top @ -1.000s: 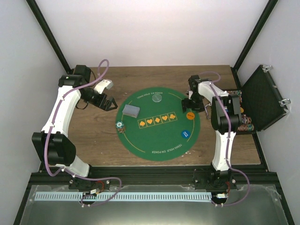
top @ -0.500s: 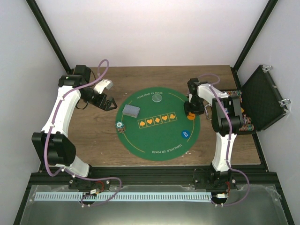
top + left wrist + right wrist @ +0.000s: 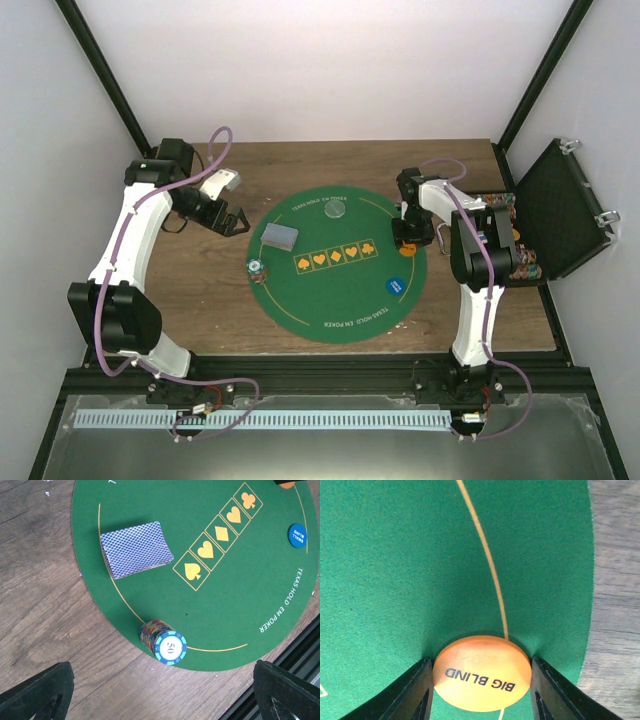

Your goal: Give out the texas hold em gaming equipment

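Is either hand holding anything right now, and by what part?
The right hand grips the orange BIG BLIND disc by its opposite edges; it lies flat on the green mat. The left hand is open and holds nothing.

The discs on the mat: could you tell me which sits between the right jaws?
The orange BIG BLIND disc; the blue SMALL BLIND disc and the clear-grey disc lie apart.

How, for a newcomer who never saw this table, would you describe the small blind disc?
Start at the green mat. On its right side, toward the near edge, lies the small blind disc: blue, white-lettered, unlike the orange disc beyond it.
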